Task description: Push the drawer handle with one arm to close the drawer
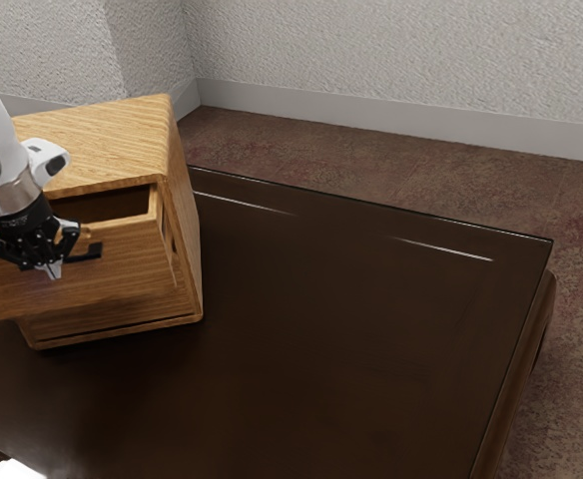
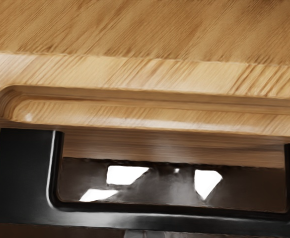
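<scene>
Closest to the exterior camera I've got the dark table [image 1: 311, 359], glossy top, with a bright white patch in the corner. A bit further in is my claw [image 1: 52, 267], angled down at the drawer [image 1: 122, 274]: fingers pretty much together, super narrow, nothing pinched that I can see. The tips are right by the black handle [image 1: 94, 250], but I can't tell if they're actually touching it. The drawer's sticking out of its wooden cabinet [image 1: 107, 140], gap visible up top. Behind all that, reddish-brown carpet [image 1: 371, 155], then a pale textured wall [image 1: 391, 50].
</scene>
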`<state>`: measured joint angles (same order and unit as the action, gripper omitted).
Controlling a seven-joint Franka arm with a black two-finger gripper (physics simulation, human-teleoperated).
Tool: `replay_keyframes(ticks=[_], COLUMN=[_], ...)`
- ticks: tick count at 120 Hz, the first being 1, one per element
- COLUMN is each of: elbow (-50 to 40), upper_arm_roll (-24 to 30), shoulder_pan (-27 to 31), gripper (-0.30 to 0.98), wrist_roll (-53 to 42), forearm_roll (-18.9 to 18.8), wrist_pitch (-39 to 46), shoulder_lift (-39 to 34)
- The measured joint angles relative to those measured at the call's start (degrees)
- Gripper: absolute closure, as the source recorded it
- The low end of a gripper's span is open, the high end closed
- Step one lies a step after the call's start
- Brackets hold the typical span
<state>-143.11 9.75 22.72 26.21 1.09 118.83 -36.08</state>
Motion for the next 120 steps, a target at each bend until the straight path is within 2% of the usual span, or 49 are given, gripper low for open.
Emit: replay_keyframes(ticks=[24, 80, 120], elbow=[5.20, 13.95, 14.85], upper_arm_roll=[-0.68, -2.02, -2.81], shoulder_pan=[0.04, 1.67, -0.68], gripper=[0.79, 0.79, 0.78], wrist_roll=[0.46, 1.83, 2.48], forearm_roll=[-1.52, -4.60, -5.36], wrist_pitch=[1.16, 3.24, 3.86], shoulder_lift=[8.85, 19.90, 19.94])
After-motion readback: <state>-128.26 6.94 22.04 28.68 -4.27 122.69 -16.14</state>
